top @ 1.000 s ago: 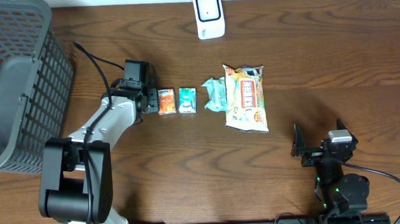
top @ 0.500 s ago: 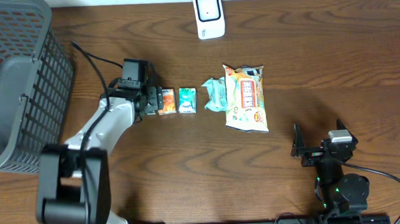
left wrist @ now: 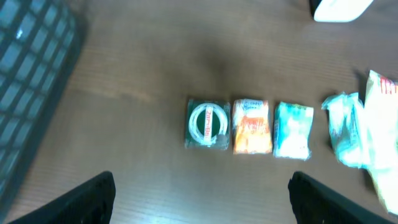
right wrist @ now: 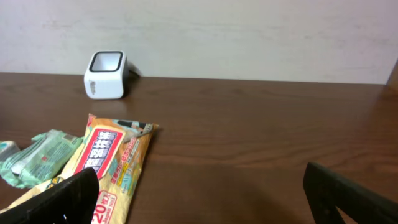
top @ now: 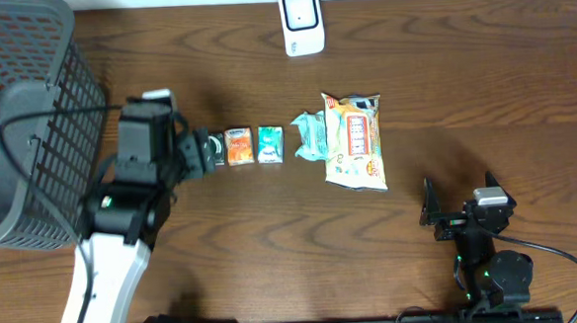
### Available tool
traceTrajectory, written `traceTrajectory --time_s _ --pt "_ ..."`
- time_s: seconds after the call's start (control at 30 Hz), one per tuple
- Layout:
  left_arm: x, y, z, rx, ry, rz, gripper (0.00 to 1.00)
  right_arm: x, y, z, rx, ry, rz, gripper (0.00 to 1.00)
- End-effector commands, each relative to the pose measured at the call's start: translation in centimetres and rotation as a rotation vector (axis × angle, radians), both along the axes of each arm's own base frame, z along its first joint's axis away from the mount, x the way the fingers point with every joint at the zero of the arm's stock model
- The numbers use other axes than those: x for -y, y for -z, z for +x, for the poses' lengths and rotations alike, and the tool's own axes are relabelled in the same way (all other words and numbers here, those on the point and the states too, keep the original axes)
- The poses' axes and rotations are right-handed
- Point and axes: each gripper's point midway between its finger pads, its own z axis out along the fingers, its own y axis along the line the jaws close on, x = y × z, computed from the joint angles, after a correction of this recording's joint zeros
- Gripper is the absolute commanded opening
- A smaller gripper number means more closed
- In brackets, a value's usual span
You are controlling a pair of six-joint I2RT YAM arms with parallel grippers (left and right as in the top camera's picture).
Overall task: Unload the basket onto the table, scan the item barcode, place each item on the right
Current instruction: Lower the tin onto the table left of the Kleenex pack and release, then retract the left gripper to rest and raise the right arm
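A row of items lies mid-table: a dark green packet with a white ring [left wrist: 208, 123] [top: 216, 148], an orange packet [left wrist: 252, 126] [top: 239, 145], a teal packet [left wrist: 293, 130] [top: 270, 144], a crumpled green pouch [top: 312, 136] and a large yellow snack bag [top: 355, 141] [right wrist: 109, 165]. The white barcode scanner [top: 301, 22] [right wrist: 106, 74] stands at the far edge. My left gripper [left wrist: 202, 202] [top: 191, 153] hovers open and empty, raised just left of the dark green packet. My right gripper [right wrist: 202, 193] [top: 467, 216] is open and empty near the front right, apart from the bag.
A tall grey mesh basket [top: 19, 116] [left wrist: 31, 93] fills the far left corner, close beside the left arm. Bare wood lies between the row and the scanner, and around the right gripper.
My left gripper opened, then drew back to the left and rose. The dark green packet now lies free beside the orange packet. The right arm has not moved.
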Motion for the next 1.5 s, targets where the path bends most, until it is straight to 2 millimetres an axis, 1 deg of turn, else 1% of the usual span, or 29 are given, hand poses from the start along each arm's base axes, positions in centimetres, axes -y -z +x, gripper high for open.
traceTrajectory --time_s 0.0,0.13,0.27,0.5,0.6,0.7,0.77,0.87,1.07,1.1,1.13,1.33,1.37,1.47 --pt "-0.7 -0.2 -2.5 -0.036 -0.048 -0.026 0.88 0.0 0.1 0.0 -0.002 0.001 0.002 0.99" --pt "-1.0 0.1 -4.7 -0.084 -0.092 -0.052 0.88 0.0 0.1 0.0 -0.002 0.001 0.002 0.99" --pt "-1.3 0.0 -6.0 -0.101 -0.107 -0.06 0.88 0.0 0.1 0.0 -0.002 0.001 0.002 0.99" --pt "-1.5 -1.4 -8.2 -0.017 -0.108 -0.089 0.88 0.0 0.1 0.0 -0.002 0.001 0.002 0.99" --pt "-1.8 -0.5 -9.8 0.003 -0.128 -0.113 0.88 0.0 0.1 0.0 -0.002 0.001 0.002 0.99" --pt "-2.1 1.3 -11.5 0.011 -0.181 -0.163 0.88 0.0 0.1 0.0 -0.002 0.001 0.002 0.99" --pt "-2.3 2.3 -12.3 0.016 -0.209 -0.191 0.89 0.0 0.1 0.0 -0.002 0.001 0.002 0.99" --pt "-2.4 2.9 -13.0 0.03 -0.228 -0.214 0.91 0.0 0.1 0.0 -0.002 0.001 0.002 0.99" --pt "-2.5 2.6 -13.2 0.05 -0.227 -0.219 0.92 0.0 0.1 0.0 -0.002 0.001 0.002 0.99" --pt "-2.5 2.6 -13.2 0.049 -0.227 -0.219 1.0 0.0 0.1 0.0 -0.002 0.001 0.002 0.99" --pt "-2.5 2.6 -13.2 0.049 -0.227 -0.219 0.98 0.0 0.1 0.0 -0.002 0.001 0.002 0.99" --pt "-2.5 2.6 -13.3 0.049 -0.227 -0.219 0.98 -0.1 0.1 0.0 0.001 0.0 0.005 0.99" --pt "-2.4 2.6 -13.3 0.049 -0.226 -0.219 0.98 -0.5 -0.2 0.0 0.008 -0.022 0.038 0.99" --pt "-2.5 2.6 -13.3 0.049 -0.227 -0.219 0.98 -4.0 -2.5 -0.6 0.06 -0.223 0.279 0.99"
